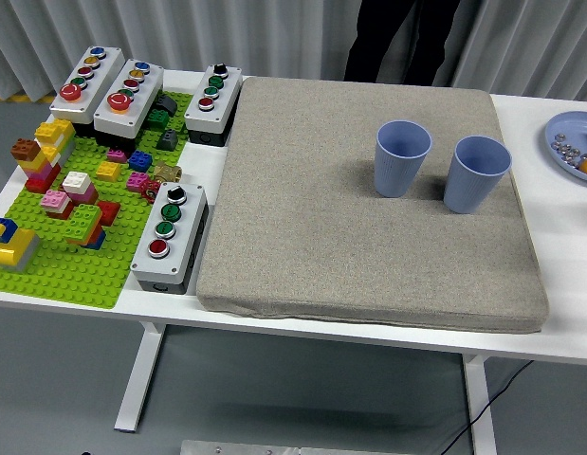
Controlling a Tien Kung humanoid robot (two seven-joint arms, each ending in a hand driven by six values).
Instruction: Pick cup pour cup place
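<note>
We see no robot arm or hand in this view, so we cannot tell how the fingers stand. Two blue cups stand upright on the grey mat (369, 246), at about two o'clock from its middle. The left cup (402, 157) and the right cup (476, 172) are near each other, not touching. A person (402, 38) stands at twelve o'clock.

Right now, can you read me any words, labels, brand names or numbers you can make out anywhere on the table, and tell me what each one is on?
No text can be read in this view.
Button boxes: no legible labels beside the buttons.
Two blue cups: plain, no print seen.
Grey pad: unmarked.
Building bricks on the green baseplate: no lettering visible.
Blue plate: no markings seen.
</note>
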